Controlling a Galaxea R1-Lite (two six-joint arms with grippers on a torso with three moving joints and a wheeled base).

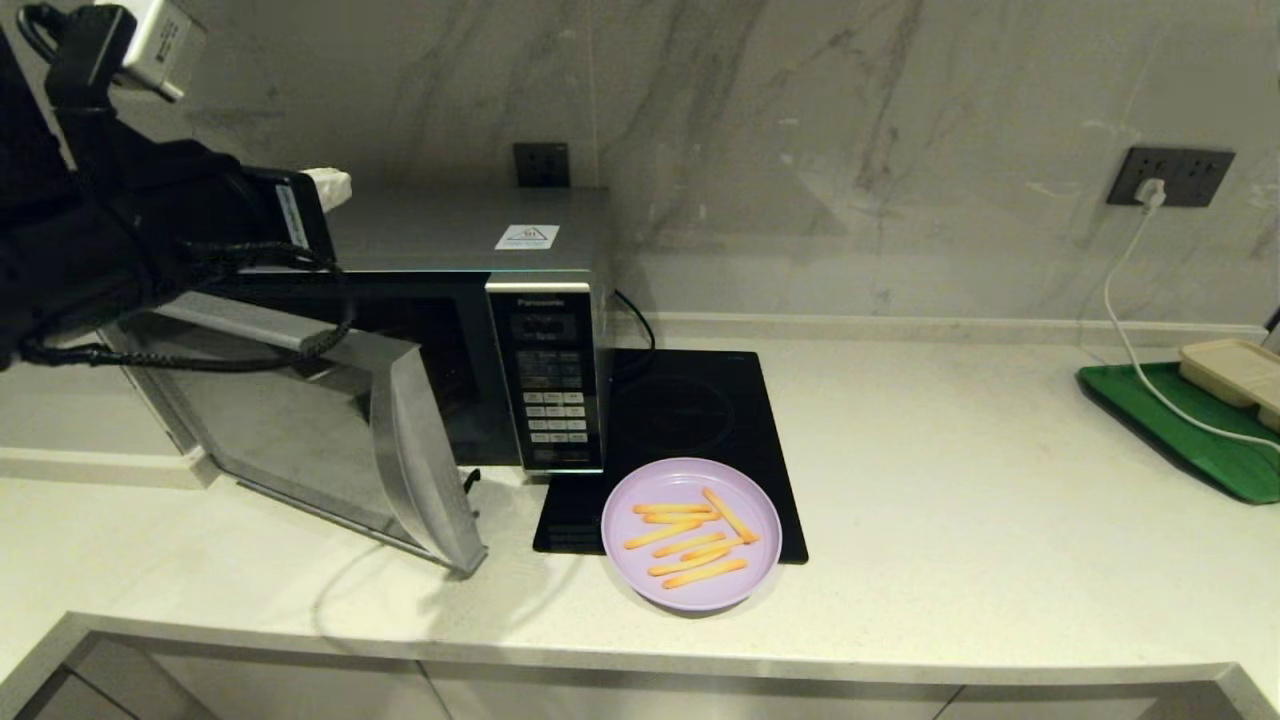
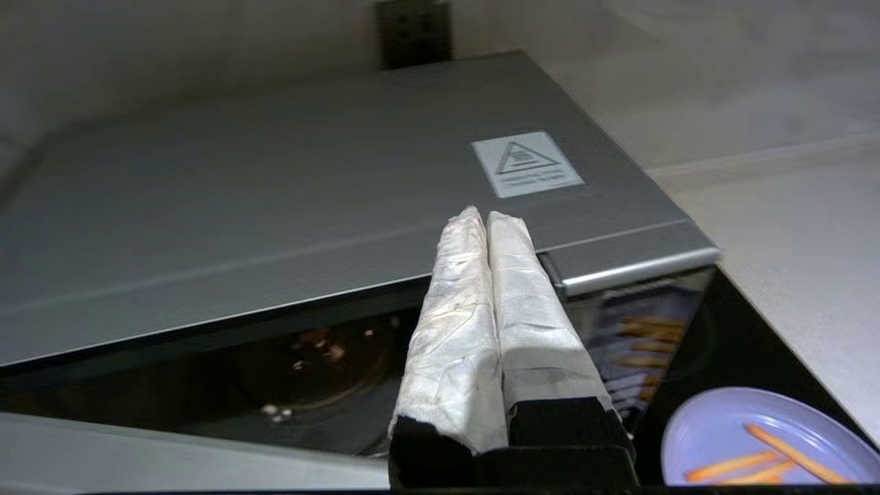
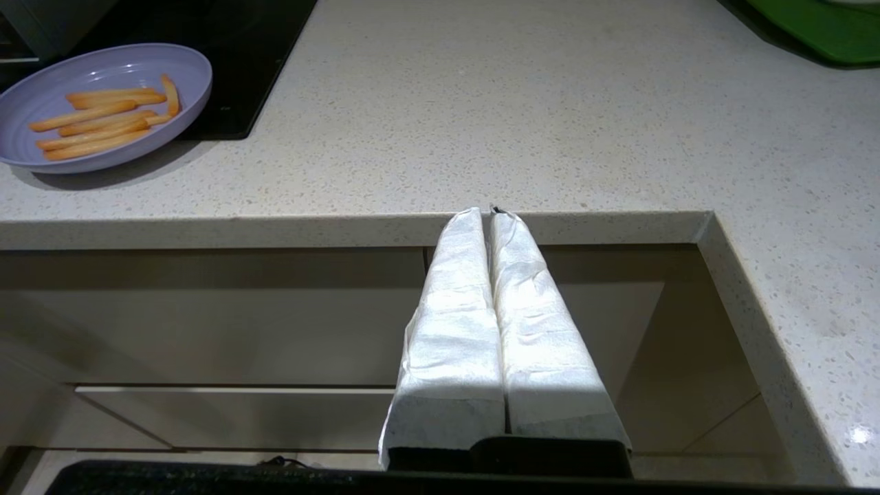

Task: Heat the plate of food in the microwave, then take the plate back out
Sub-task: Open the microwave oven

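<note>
The silver microwave [image 1: 470,235] stands at the back left of the counter, its dark glass door [image 1: 300,440] swung only partly open. In the left wrist view its top [image 2: 275,206] and dark cavity [image 2: 309,371] show. My left gripper [image 1: 330,185] hovers over the microwave's top front edge, shut and empty [image 2: 487,218]. The lilac plate of fries [image 1: 690,535] rests on the counter before the keypad, overlapping the hob's front edge [image 2: 742,433] [image 3: 103,103]. My right gripper [image 3: 489,216] hangs shut and empty below the counter's front edge, out of the head view.
A flat black induction hob [image 1: 690,420] lies right of the microwave. A green board [image 1: 1190,430] with a beige tray [image 1: 1235,370] sits at the far right, and a white cable [image 1: 1130,330] runs to it from a wall socket [image 1: 1170,178].
</note>
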